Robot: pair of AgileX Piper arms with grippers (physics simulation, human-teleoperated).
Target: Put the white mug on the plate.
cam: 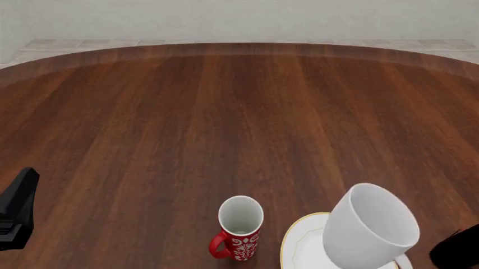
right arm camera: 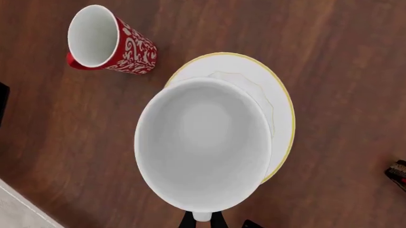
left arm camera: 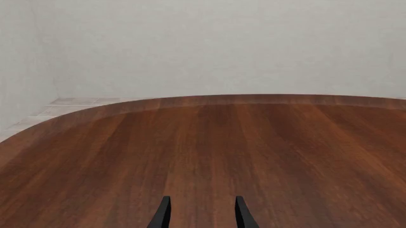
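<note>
The white mug (cam: pixel 371 227) is tilted over the plate (cam: pixel 299 242) at the table's near right, its opening facing up and away. In the right wrist view I look straight into the white mug (right arm camera: pixel 203 147), which covers much of the gold-rimmed plate (right arm camera: pixel 282 111). My right gripper (right arm camera: pixel 203 220) is shut on the mug's handle. Whether the mug's base touches the plate is hidden. Only a dark part of the right arm (cam: pixel 458 252) shows in the front view. My left gripper (left arm camera: pixel 201 213) is open over bare wood, and sits at the near left (cam: pixel 17 216).
A narrow red mug (cam: pixel 239 228) with a white pattern stands upright just left of the plate, also seen in the right wrist view (right arm camera: pixel 114 42). The curved far edge of the wooden table (cam: pixel 239 47) meets a pale wall.
</note>
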